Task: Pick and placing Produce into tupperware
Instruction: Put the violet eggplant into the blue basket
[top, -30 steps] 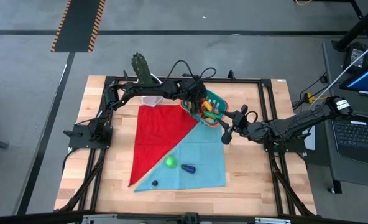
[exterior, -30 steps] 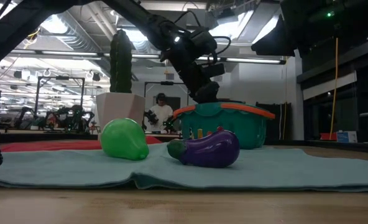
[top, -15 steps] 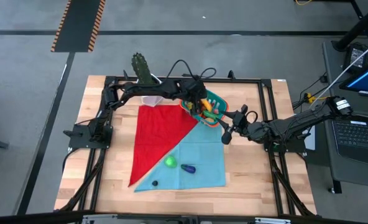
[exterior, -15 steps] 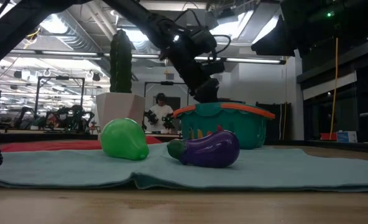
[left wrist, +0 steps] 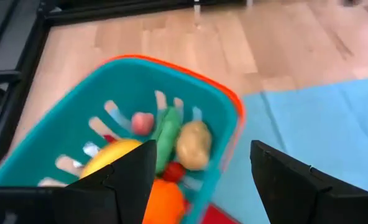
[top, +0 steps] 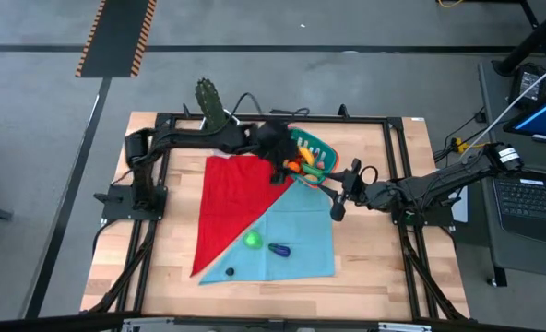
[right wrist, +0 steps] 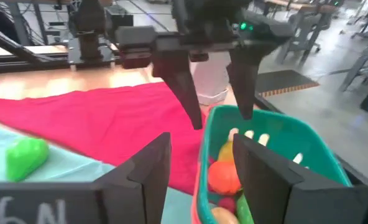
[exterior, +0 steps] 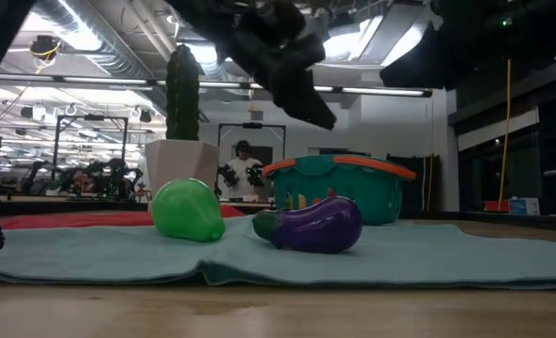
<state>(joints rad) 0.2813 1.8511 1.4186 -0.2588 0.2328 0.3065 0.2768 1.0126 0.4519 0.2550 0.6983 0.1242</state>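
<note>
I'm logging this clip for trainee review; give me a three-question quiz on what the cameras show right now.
1. True or false: the left end effector is open and empty above the teal tub.
2. Which toys lie on the light blue cloth? A) green pear and purple eggplant B) two oranges C) none
3. Fill in: the cactus stands in a ___ pot.

Key: 1 true; 2 A; 3 white.

worktop (top: 374, 267): pale wood planks, matt, you can see the grain | tupperware (left wrist: 78, 112): smooth teal plastic, orange rim | red cloth (top: 236, 198) and light-blue cloth (top: 305, 231): soft matt fabric | purple eggplant (exterior: 316, 225) and green fruit (exterior: 189, 209): glossy plastic | frame rails (top: 144, 249): black metal
</note>
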